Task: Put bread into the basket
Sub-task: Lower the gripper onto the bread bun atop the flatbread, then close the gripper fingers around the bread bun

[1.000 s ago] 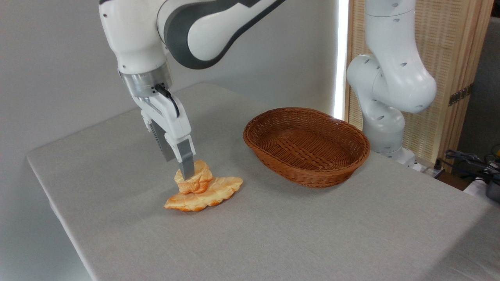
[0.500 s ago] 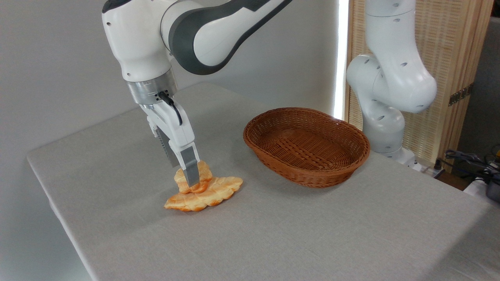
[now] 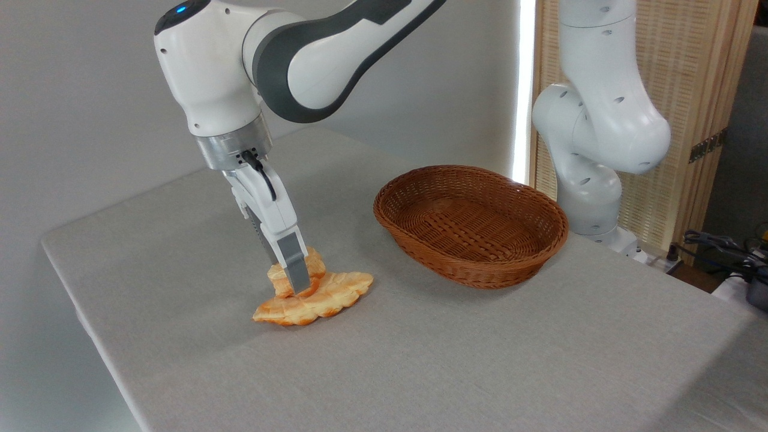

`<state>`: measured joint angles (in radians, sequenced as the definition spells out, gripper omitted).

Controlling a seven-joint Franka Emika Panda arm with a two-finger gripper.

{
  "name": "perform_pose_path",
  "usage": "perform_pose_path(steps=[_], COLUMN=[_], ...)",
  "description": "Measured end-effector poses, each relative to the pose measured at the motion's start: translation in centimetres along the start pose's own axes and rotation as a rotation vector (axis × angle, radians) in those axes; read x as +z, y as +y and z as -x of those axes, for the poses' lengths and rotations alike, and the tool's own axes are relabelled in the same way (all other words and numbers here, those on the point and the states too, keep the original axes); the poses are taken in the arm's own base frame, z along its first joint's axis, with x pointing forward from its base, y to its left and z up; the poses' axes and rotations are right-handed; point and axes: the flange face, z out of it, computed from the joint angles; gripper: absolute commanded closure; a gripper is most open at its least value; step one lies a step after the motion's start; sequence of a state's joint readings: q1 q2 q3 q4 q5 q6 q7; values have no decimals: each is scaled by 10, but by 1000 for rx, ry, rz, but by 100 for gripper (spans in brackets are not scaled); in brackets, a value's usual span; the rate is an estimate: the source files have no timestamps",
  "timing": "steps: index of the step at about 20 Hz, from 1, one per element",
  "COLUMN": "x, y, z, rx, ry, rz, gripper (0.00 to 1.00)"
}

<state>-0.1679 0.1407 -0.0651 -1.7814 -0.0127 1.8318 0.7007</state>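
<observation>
The bread [image 3: 314, 263] is a small golden-orange roll lying on top of a longer, flat, leaf-shaped bread piece [image 3: 327, 299] on the grey table. My gripper [image 3: 294, 279] reaches almost straight down onto the roll. Its near grey finger [image 3: 296, 270] covers the roll's front, and the tip of the far finger is hidden behind the roll. The jaws stand apart around the roll. The basket [image 3: 480, 277], an oval brown wicker one, stands to the right of the bread with nothing in it.
The arm's white base column [image 3: 600, 150] rises at the table's back right corner, just behind the basket. A slatted wooden screen [image 3: 690, 90] stands behind it. Cables [image 3: 720, 243] lie off the table at the far right. The table's left edge [image 3: 78, 300] is near the bread.
My gripper has come lower and shifted a little right, and its fingers now reach further down the roll. Both bread pieces and the basket have stayed in place.
</observation>
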Motion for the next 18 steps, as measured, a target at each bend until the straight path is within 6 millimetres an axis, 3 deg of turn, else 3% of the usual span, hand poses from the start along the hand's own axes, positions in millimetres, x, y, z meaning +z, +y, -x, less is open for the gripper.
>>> perform_pose_path(steps=[3,4,18], x=[4,4,7], y=[-1,-1,0], z=[-1,-1,-3], rx=[1,1,3], ry=[-5,-5,-8], rz=[5,5,8], gripper=[43,46,41])
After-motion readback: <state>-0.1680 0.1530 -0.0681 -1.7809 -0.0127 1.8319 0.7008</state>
